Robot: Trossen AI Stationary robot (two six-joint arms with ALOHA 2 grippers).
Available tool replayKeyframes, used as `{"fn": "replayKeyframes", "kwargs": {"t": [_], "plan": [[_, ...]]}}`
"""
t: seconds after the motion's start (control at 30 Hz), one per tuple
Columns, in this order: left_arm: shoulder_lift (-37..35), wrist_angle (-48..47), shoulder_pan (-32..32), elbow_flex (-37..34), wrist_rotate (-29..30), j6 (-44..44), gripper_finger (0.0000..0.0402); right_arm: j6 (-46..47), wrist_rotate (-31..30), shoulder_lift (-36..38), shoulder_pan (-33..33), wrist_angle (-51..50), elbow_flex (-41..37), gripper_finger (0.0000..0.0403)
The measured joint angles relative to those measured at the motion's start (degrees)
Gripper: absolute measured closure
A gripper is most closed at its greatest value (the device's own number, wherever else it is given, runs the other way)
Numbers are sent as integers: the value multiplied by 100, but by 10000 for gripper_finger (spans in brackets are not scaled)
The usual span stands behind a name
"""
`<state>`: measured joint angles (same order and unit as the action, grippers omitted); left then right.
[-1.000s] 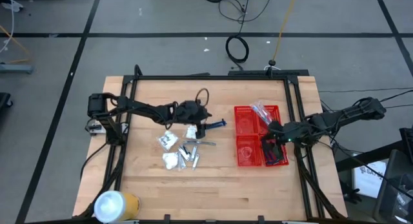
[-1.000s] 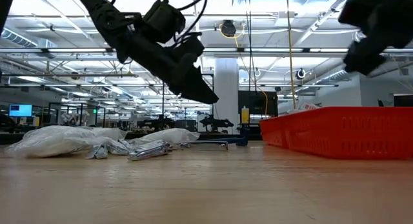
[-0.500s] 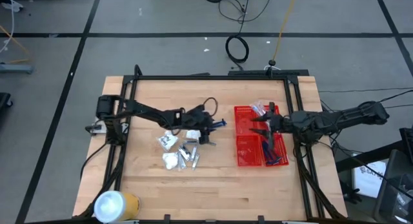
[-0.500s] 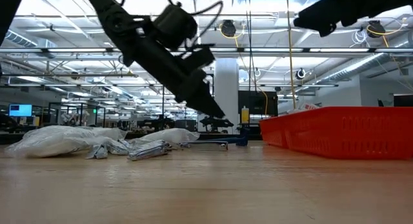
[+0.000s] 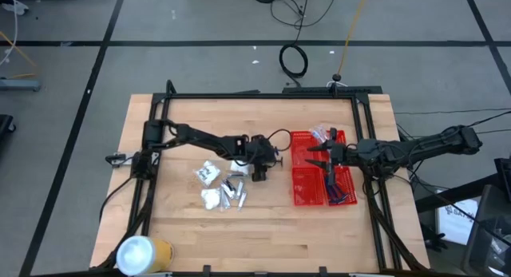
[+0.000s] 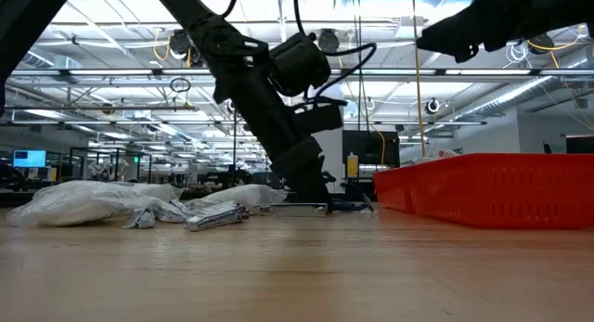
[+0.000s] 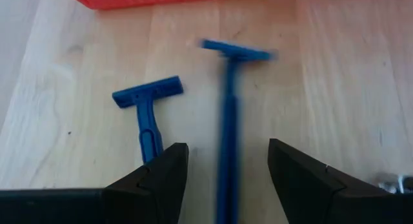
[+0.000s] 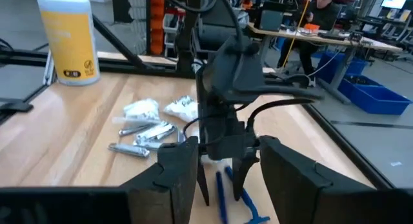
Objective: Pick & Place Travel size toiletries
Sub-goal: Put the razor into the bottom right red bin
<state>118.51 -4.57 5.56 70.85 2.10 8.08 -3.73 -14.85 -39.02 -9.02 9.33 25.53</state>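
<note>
Having swung from the packet pile toward three o'clock, left gripper now lowering, fingers spread, straddling a blue razor; second razor lying just beside, short of the red basket. Likely readying a pinch. Right gripper hovering spread above the basket. Packets and tubes waiting on wooden table; open workshop behind.

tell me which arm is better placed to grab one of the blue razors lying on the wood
Left. The left gripper is down at the table with open fingers straddling one blue razor. The right gripper hangs over the red basket.
</note>
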Motion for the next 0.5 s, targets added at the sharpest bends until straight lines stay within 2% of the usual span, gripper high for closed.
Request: {"fn": "replayKeyframes", "kwargs": {"t": [0.23,0.33,0.4,0.5], "plan": [[14,-317,80,8,-181,-88,188,-40,-4,-1,0,-10,-41,248],[16,-457,136,15,-479,-14,192,-85,-4,-1,0,14,-41,248],[16,-568,162,13,-635,90,208,-126,-6,-1,0,16,-41,248],[21,-589,160,8,-842,297,255,-151,-6,-1,0,16,-41,248]]}}
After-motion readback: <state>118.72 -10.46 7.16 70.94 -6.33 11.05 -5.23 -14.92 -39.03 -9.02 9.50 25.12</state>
